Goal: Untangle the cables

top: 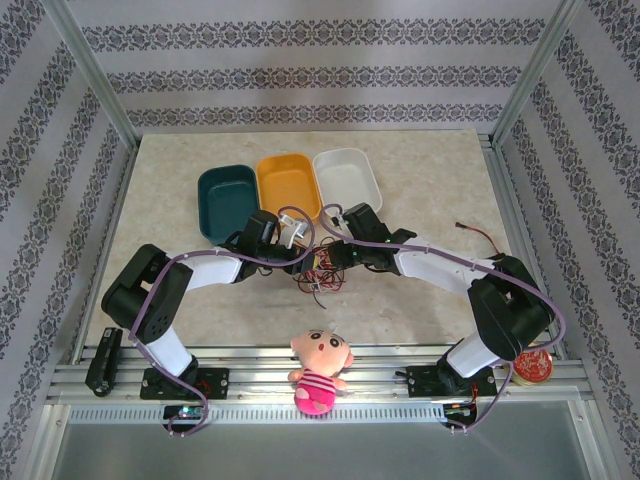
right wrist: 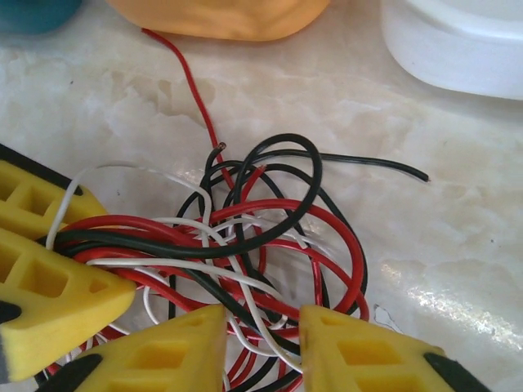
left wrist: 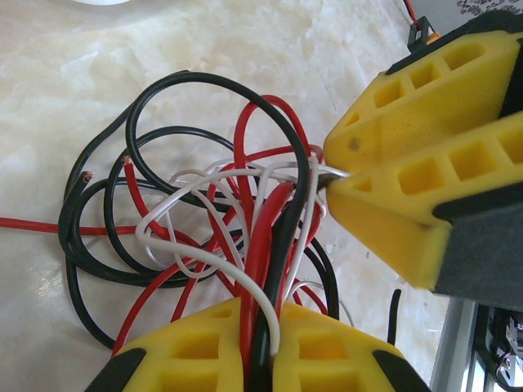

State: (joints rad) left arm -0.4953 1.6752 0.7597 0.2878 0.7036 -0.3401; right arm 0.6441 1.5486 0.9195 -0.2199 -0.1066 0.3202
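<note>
Cables (right wrist: 270,220): knotted heap just ahead of both sets of fingertips — crossings too dense to trace, near loops hidden under the fingers.
Left gripper (left wrist: 257,318): fingers pressed on a red-black-white bundle.
Right gripper (right wrist: 261,318): narrow gap, strands between — hold unclear.

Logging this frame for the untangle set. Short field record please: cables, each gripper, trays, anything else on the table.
cables: red, black and white strands knotted in one pile at the middle of the table
left gripper: shut on a bundle of red, black and white strands
right gripper: fingers partly apart, strands running between them; grip unclear
trays: teal tray, orange tray, white tray, in a row behind the pile, all look empty
stray wire: lies apart, near the table's right edge
other: plush toy at the near edge, between the arm bases
</note>
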